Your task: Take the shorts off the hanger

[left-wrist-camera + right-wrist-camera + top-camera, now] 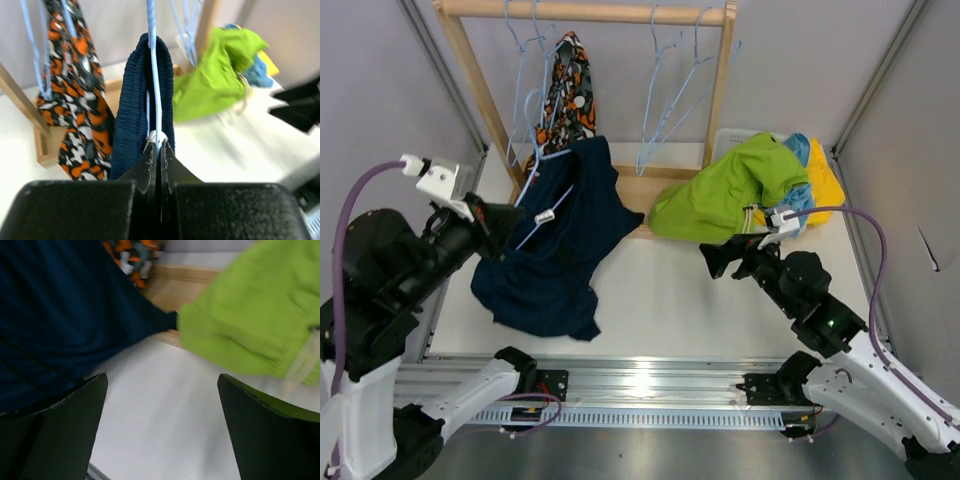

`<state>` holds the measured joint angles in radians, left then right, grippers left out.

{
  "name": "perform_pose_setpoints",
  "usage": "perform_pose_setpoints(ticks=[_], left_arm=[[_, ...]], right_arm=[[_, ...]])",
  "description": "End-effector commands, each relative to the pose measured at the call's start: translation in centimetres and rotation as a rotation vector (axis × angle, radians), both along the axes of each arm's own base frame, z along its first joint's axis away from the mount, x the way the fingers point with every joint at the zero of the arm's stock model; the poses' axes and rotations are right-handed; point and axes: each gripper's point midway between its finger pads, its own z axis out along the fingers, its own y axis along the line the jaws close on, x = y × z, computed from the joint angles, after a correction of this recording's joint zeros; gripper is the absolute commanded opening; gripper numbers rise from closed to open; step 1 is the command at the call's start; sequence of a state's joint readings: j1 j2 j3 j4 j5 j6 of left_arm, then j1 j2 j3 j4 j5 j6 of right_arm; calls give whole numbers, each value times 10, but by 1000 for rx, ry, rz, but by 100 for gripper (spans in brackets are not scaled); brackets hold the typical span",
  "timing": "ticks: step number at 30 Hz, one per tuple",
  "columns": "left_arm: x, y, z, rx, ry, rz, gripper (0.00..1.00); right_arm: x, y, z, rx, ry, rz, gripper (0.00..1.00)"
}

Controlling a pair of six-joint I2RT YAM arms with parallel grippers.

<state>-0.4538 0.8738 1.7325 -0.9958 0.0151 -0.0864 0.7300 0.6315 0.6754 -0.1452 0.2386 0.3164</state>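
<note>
**Navy pair on a held hanger; right tool free to strip it**

Observed: the left tool (157, 145) has its jaws pressed together on the sloping shoulder wire of a light-blue hanger (151, 60), at about 9 o'clock on the tabletop (670, 290). The navy shorts (565, 250) are draped over that hanger, and their lower part hangs above the tabletop. The right tool (713, 260) has its jaws wide apart and holds nothing. It sits at about 3 o'clock, just beside the lime green shorts (720, 190). The patterned shorts (570, 95) hang on the wooden rack (585, 12) at 11 o'clock.

Recommended: hold the hanger firm and raised. Bring the right tool across to 9 o'clock and close it on a thick fold of navy cloth, well clear of the wire. Draw the cloth sideways along the bar rather than straight down. In my judgement the main risk is the waistband snagging.
</note>
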Motion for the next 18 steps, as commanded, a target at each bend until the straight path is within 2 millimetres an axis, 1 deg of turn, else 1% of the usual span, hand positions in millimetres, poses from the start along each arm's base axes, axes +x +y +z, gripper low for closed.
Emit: perform_pose_setpoints(ticks=[1, 2, 3, 4, 5, 6, 7, 8, 9, 10, 12, 13, 17, 18], left_arm=[[-21, -18, -3, -25, 14, -140, 0], [-33, -18, 3, -47, -10, -167, 0], [-47, -28, 6, -65, -18, -250, 0], [-53, -33, 10, -79, -32, -290, 0], [-60, -34, 12, -91, -47, -321, 0], [-67, -40, 14, -101, -46, -369, 0], [-70, -42, 18, -111, -60, -389, 0], [-74, -43, 22, -120, -70, -407, 0], [-83, -46, 28, -138, -78, -445, 0], [-87, -48, 34, -152, -92, -467, 0], [-101, -51, 46, -182, -114, -522, 0], [-103, -51, 50, -190, -127, -532, 0], [-111, -55, 51, -209, -118, -572, 0], [-111, -55, 48, -209, -111, -575, 0]], right_arm=[[-21, 53, 47, 28, -138, 321, 100], [-23, 60, 45, 21, -131, 363, 100], [-29, 71, 60, 45, -161, 426, 99], [-26, 81, 57, 45, -149, 454, 99], [-26, 87, 58, 47, -150, 474, 99], [-28, 94, 65, 52, -165, 492, 99], [-24, 100, 65, 42, -176, 495, 100], [-22, 103, 66, 36, -187, 495, 99], [-22, 107, 68, 33, -195, 498, 99], [-19, 109, 76, 37, -213, 488, 99], [-11, 114, 76, 22, -214, 481, 100], [-9, 115, 78, 25, -219, 475, 100], [0, 119, 87, 44, -252, 454, 99], [2, 121, 85, 43, -250, 449, 100]])
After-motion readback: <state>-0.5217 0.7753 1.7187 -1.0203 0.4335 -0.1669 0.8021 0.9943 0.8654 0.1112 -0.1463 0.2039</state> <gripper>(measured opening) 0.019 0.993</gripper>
